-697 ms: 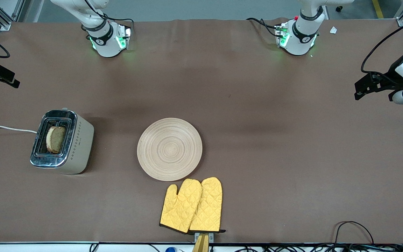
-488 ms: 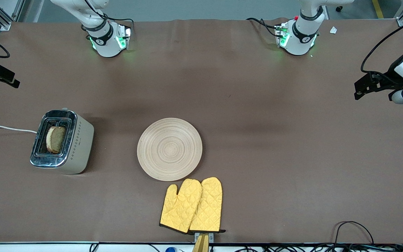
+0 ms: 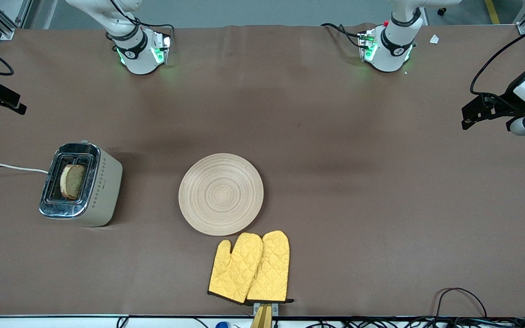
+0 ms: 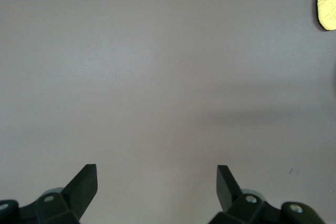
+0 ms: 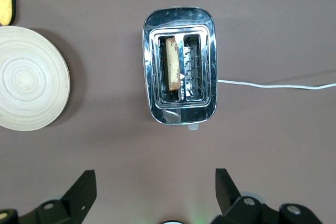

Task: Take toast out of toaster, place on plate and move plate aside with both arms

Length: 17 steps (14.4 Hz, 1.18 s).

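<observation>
At the right arm's end of the brown surface (image 3: pixel 335 136) we see the right arm's black two-finger gripper (image 5: pixel 152 195) hanging in the air over the chrome-topped cream toaster (image 3: pixel 80 184), its jaws standing wide apart with nothing between them. Directly ahead of the gap between those jaws, in the right wrist view, sits the toaster with the slice of brown wholegrain toast (image 3: pixel 72 181) standing upright in one of its two slots, the second slot bare, and a white cord (image 3: pixel 7 167) running off from the toaster toward the edge of the surface. Off to one side of the right jaws, well apart from the toaster, lies the round light-wood plate (image 3: pixel 220 194) with its ring grain, flat on the surface near the middle. Just beside the plate, nearer to the front camera, we find the pair of yellow quilted oven mitts (image 3: pixel 251 268), their tips almost at the plate's rim. At the left arm's end, the left arm's black two-finger gripper (image 4: pixel 156 187) hangs over bare surface, its jaws likewise spread wide and holding nothing; only a corner of a yellow mitt shows far from them at the edge of the left wrist view.
</observation>
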{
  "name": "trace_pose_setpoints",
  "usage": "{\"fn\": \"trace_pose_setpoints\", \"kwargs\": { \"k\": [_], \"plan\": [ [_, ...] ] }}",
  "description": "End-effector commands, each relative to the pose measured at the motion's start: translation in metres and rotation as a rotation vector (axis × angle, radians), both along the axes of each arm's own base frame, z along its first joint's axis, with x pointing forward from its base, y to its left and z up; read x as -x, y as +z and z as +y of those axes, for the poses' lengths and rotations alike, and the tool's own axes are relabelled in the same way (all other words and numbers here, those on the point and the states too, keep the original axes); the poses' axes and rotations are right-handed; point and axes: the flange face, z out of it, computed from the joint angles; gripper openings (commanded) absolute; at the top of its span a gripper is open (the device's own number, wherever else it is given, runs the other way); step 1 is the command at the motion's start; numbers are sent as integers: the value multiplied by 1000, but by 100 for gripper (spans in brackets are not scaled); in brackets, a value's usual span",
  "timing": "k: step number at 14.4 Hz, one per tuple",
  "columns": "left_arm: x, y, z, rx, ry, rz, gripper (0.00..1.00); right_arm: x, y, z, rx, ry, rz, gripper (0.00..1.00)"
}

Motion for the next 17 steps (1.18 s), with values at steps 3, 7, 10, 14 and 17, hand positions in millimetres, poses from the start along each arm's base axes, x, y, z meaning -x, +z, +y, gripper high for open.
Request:
{"fn": "trace_pose_setpoints", "kwargs": {
  "k": [3, 7, 10, 14, 17],
  "plan": [
    [-2, 4, -4, -19, -3, 3, 100, -34, -59, 5, -20, 35, 15, 100],
    [-2, 4, -8, -21, -15, 1, 100, -47, -115, 1, -17, 29, -7, 100],
    [-2, 4, -12, -18, -9, -4, 100, -60, -157, -3, -18, 32, 5, 100],
    [-3, 1, -9, -17, -6, 3, 100, -54, -212, -6, -16, 59, 0, 100],
    [-2, 2, -10, -17, -8, 3, 100, -56, -247, -23, -3, 76, -45, 100]
  ]
}}
